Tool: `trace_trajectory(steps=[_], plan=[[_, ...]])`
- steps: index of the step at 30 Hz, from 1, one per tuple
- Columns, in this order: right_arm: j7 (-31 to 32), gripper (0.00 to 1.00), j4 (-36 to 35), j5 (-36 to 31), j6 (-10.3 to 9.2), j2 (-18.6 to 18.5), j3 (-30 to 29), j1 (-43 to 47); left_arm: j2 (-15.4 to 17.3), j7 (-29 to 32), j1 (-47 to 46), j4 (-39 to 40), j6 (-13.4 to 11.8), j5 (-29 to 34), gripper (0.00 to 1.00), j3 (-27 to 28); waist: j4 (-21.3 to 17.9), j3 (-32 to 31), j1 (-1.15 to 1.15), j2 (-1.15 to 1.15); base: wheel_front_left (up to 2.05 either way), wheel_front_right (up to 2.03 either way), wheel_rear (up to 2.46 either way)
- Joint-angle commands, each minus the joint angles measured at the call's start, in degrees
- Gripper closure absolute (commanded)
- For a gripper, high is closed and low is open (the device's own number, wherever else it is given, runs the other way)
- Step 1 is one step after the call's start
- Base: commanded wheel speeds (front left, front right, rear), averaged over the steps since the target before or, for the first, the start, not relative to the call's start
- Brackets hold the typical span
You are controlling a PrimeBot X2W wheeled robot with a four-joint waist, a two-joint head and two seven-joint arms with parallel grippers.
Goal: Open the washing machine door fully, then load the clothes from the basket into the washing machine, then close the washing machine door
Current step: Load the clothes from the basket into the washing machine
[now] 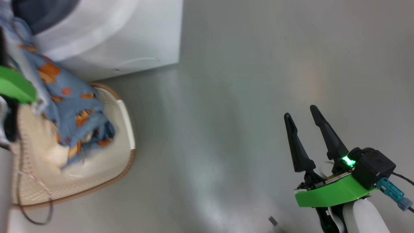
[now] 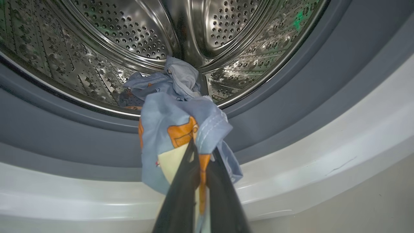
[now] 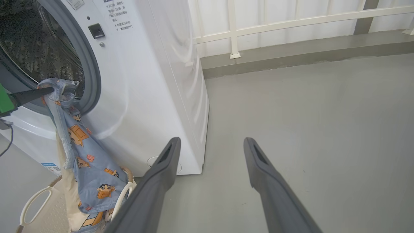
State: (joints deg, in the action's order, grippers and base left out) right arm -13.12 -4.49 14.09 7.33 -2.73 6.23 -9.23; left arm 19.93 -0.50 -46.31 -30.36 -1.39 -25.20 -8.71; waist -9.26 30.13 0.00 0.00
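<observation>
Left gripper (image 2: pixel 203 147) pinches light blue bear-print fabric (image 2: pixel 174 113) — steel perforated drum (image 2: pixel 129 32) dead ahead, cloth hanging below; right gripper (image 1: pixel 300 111) splayed, empty.

The left end effector (image 2: pixel 204 153) comes up from the bottom of the view. Its two dark fingers (image 2: pixel 179 194) are squeezed close together, and they pinch the clothes (image 2: pixel 181 110) between them. The cloth is light blue with orange pictures on it and a cream patch near the fingers. It is bunched up in a lump above the tips, and some of it hangs down on both sides. Behind the cloth is the washing machine (image 2: pixel 323 152). Its shiny steel drum (image 2: pixel 226 19) is full of little holes. A wide grey rubber ring (image 2: pixel 64 136) goes round the drum. Below the ring is the white front.
</observation>
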Motion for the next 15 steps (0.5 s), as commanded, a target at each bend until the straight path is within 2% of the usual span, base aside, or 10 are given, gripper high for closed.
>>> trace_trajectory(steps=[1, 9, 15], plan=[[-1.0, 0.00, -0.3, 1.0, 0.16, -0.1, 1.8, -0.9, 4.4, 1.9, -4.2, -0.3, 0.9, -0.8, 1.00, 2.2, -5.7, 5.8, 0.00, 0.00, 0.00, 0.00, 0.00], [-1.8, 0.00, 1.5, 3.2, 0.16, -0.1, 3.4, -3.2, 10.0, 9.6, -13.5, -3.6, 2.3, -1.6, 1.00, 3.1, -8.8, 10.1, 0.00, 0.00, 0.00, 0.00, 0.00], [-1.9, 0.00, 0.4, 4.5, 0.16, -0.1, 3.8, -4.6, 13.7, 15.4, -20.1, -4.8, 2.2, -2.1, 1.00, 3.7, -10.4, 13.0, 0.00, 0.00, 0.00, 0.00, 0.00]])
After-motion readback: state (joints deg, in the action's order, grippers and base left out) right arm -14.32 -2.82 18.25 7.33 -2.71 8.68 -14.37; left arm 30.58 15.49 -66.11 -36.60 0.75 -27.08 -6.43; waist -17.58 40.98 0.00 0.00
